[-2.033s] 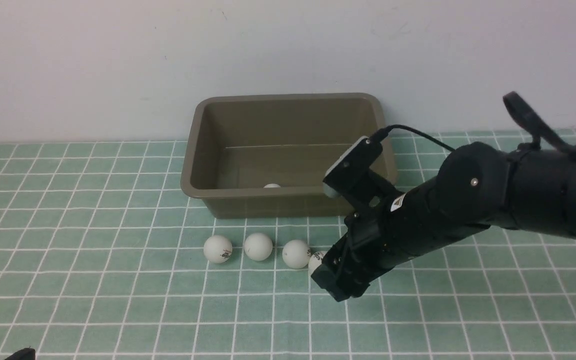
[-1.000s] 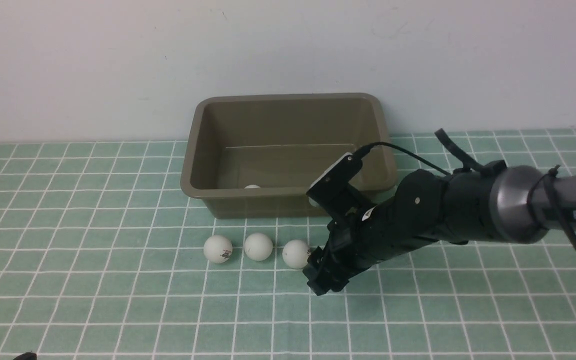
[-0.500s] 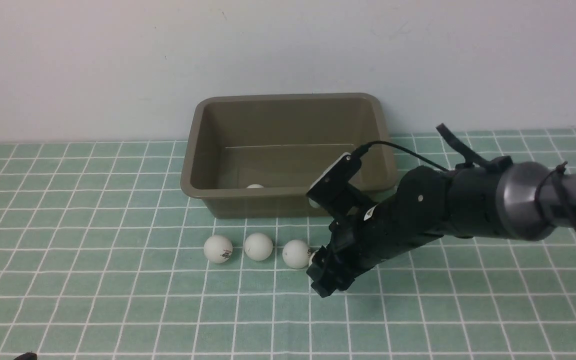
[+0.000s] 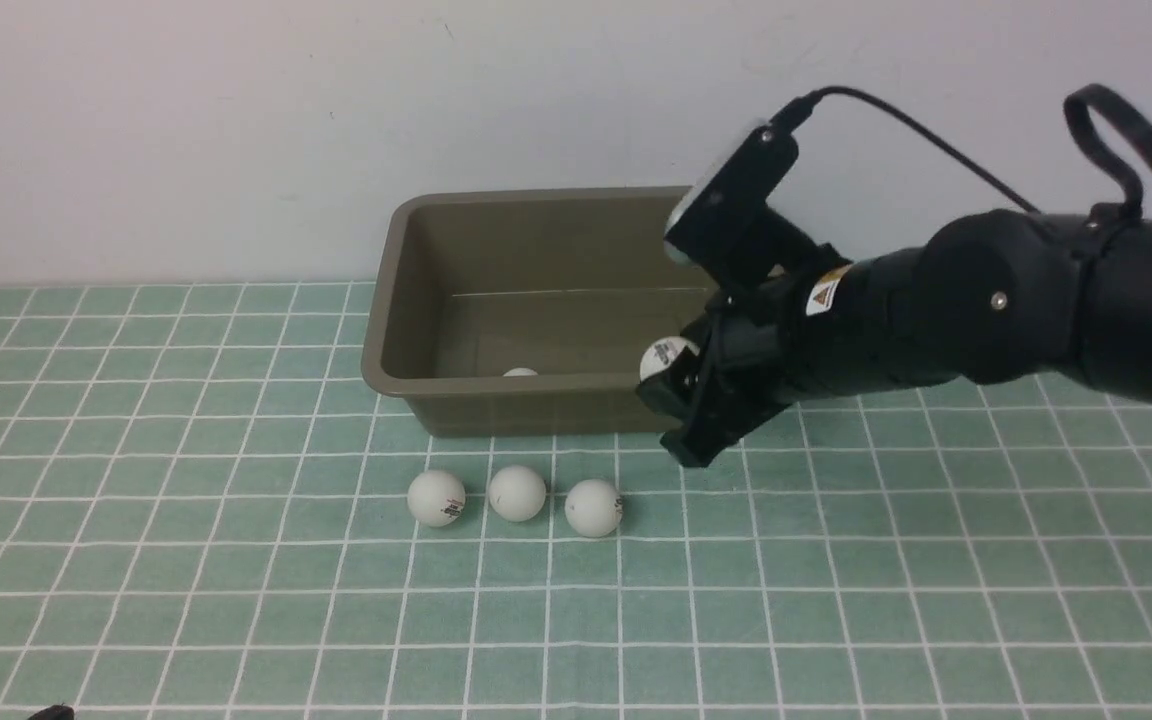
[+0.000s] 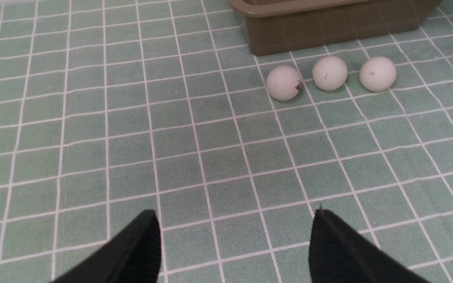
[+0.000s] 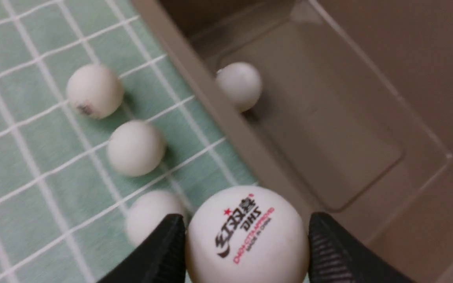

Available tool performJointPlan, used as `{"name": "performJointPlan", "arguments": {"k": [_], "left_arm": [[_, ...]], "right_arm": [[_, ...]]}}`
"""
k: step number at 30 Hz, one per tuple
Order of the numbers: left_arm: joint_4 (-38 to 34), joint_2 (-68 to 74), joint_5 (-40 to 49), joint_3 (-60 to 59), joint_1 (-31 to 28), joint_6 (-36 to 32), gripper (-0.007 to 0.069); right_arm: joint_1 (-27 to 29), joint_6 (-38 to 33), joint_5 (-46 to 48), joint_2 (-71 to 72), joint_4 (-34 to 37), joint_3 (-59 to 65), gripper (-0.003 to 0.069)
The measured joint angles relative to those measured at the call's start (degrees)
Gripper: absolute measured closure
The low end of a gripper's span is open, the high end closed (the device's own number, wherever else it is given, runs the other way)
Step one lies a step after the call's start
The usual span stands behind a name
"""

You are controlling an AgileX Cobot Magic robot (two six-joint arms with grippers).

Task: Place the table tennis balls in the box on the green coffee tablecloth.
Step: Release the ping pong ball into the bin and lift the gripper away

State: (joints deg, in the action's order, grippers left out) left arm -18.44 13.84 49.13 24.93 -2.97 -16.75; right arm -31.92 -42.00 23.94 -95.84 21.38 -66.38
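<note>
My right gripper (image 4: 674, 392) is shut on a white table tennis ball (image 4: 665, 357), held above the front right rim of the olive-brown box (image 4: 406, 290); the ball also shows in the right wrist view (image 6: 246, 236). One ball (image 4: 519, 372) lies inside the box, also seen in the right wrist view (image 6: 239, 84). Three balls (image 4: 516, 493) sit in a row on the green tablecloth (image 4: 186, 560) in front of the box, also in the left wrist view (image 5: 329, 73). My left gripper (image 5: 234, 243) is open and empty, held well above the table.
A white wall (image 4: 236, 120) rises right behind the box. The box's front wall (image 5: 328, 27) shows at the far edge of the left wrist view.
My right gripper closed on the rightmost ball of the row on the cloth and lifted it up and back to the box's front right rim. The ball inside the box rolled a little.
</note>
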Motion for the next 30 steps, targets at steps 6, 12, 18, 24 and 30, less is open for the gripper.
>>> {"name": "performJointPlan", "arguments": {"k": [6, 12, 18, 24, 30], "left_arm": [[0.00, 0.00, 0.00, 0.00, 0.00, -0.05, 0.0167], [0.00, 0.00, 0.04, 0.00, 0.00, -0.05, 0.0167], [0.00, 0.00, 0.04, 0.00, 0.00, -0.05, 0.0167], [0.00, 0.00, 0.04, -0.19, 0.00, -0.05, 0.0167], [0.00, 0.00, 0.04, -0.19, 0.00, -0.05, 0.0167]], "right_arm": [[5.88, 0.19, -6.42, -5.85, 3.37, -5.08, 0.0296], [9.15, 0.19, -6.09, -12.05, 5.22, -11.01, 0.0296], [9.34, -2.14, -2.91, -13.87, 5.23, -12.83, 0.0296], [9.34, -4.29, -2.72, -14.25, 5.23, -13.11, 0.0274], [9.34, -4.51, -4.06, -14.29, 5.23, -13.11, 0.0179]]}}
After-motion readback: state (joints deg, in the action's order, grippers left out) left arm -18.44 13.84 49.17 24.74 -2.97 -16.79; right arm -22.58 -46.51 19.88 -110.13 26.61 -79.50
